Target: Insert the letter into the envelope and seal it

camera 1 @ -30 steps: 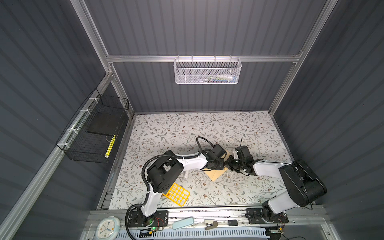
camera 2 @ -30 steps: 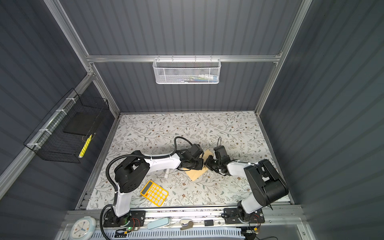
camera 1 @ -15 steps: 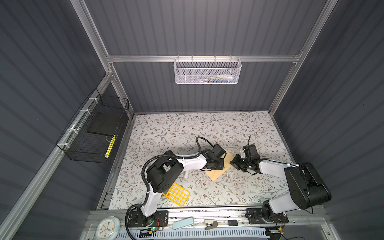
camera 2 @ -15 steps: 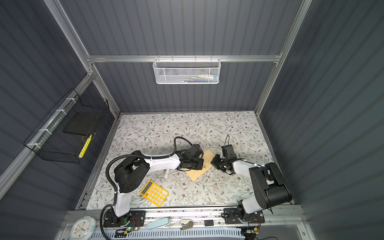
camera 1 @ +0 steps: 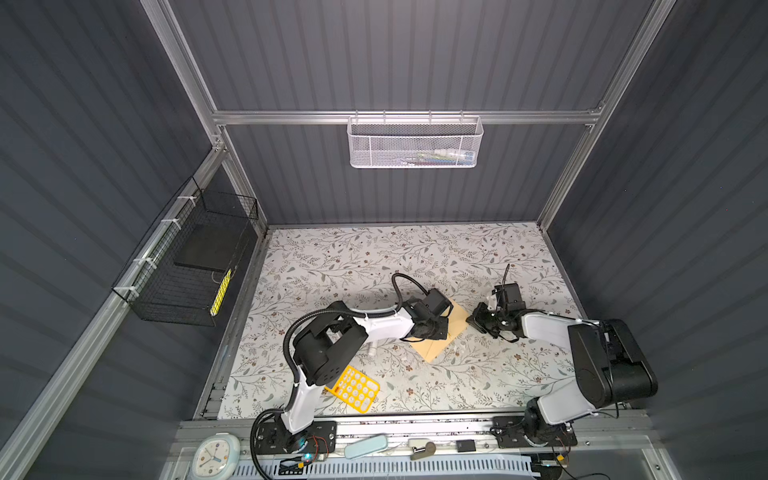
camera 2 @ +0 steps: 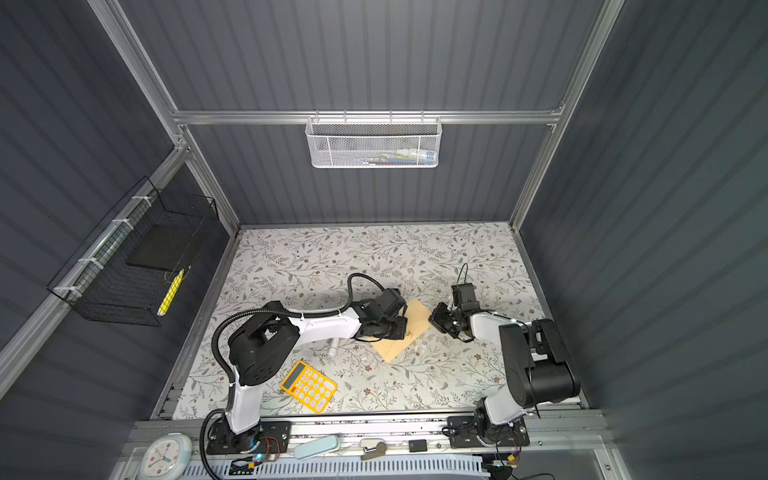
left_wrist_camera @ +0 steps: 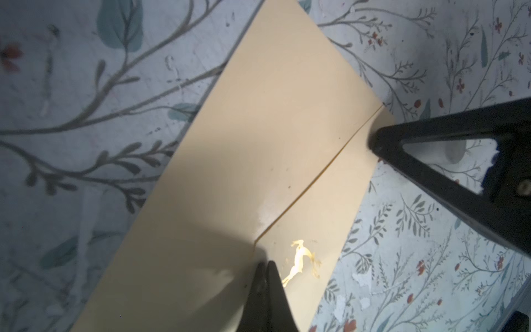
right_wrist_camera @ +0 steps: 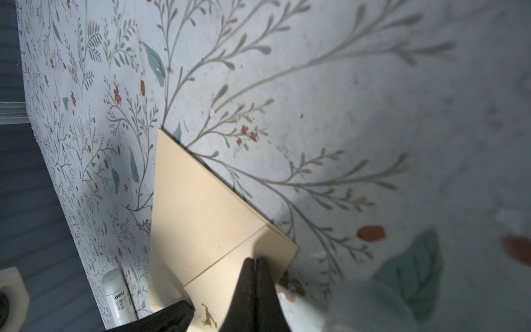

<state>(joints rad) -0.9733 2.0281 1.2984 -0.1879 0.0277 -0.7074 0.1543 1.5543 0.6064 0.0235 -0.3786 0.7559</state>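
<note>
Tan envelope (camera 1: 434,351) lies mid-table, flap (left_wrist_camera: 244,158) down; my left claw (left_wrist_camera: 265,263), pinched shut, presses the flap tip, seemingly sealing it, while my shut right claw (right_wrist_camera: 255,263) rests on its 3 o'clock corner. No letter shows; presumably inside.

A robot test cell in a lab is shown. The space is boxed in by dark ribbed walls (camera 1: 415,50) and aluminium frame bars (camera 1: 291,117). A left arm (camera 1: 382,326) and a right arm (camera 1: 544,328) are bolted to a metal rail (camera 1: 415,426) at the front, and bare wiring (camera 1: 318,446) is seen at the left base. A floral-covered table (camera 1: 374,257) is spread under the left claw (camera 1: 436,332) and the right claw (camera 1: 471,322). A white basket (camera 1: 415,145) of mesh is hung on the back bar, far beyond both claws. A black basket (camera 1: 187,282) of wire is fixed to the side wall, well out past the left claw. A clock (camera 1: 214,457) is set at the front left, by the rail.
</note>
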